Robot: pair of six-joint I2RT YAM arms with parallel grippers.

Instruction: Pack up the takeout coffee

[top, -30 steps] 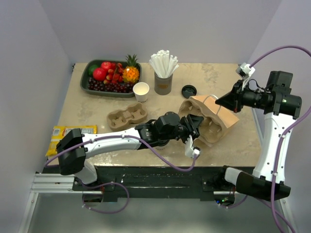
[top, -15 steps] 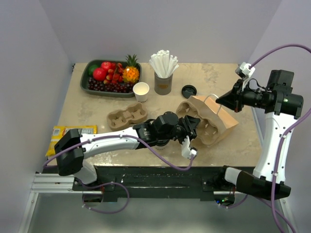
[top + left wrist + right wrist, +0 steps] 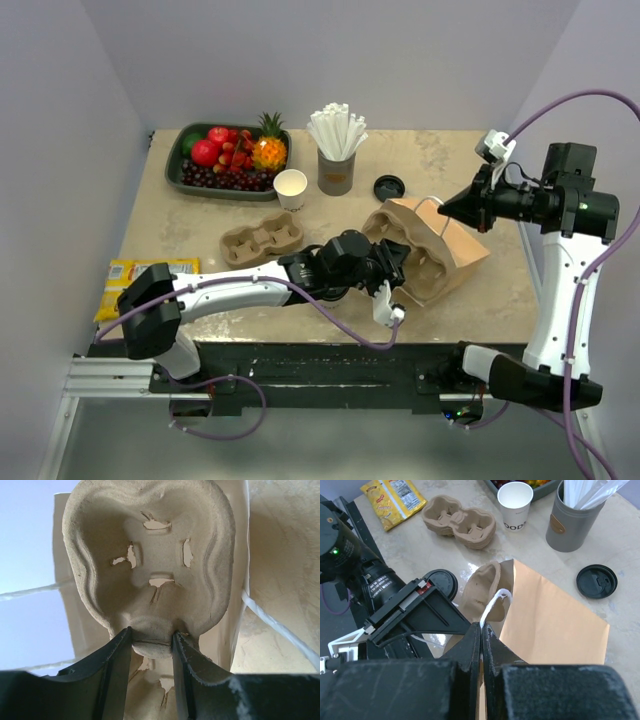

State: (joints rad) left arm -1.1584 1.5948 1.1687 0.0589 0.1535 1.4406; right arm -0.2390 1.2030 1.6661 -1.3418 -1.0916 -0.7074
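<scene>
cup carrier (image 3: pixel 155 555) clamped between left jaws, bag handle (image 3: pixel 492 602) pinched in right jaws; risk of snagging carrier, tearing paper bag (image 3: pixel 550 625).

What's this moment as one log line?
left gripper: shut on pulp carrier, at mouth of bag | right gripper: shut on bag handle | cup: unlidded, unpacked

Carrier (image 3: pixel 150 555): rough matt pulp. Bag (image 3: pixel 555 625): smooth matt paper. Cup (image 3: pixel 515 502): smooth paper.

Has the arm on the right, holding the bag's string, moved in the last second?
Yes, slightly. The right gripper has edged left, closer to the black lid, shut on the paper bag's handle.
</scene>
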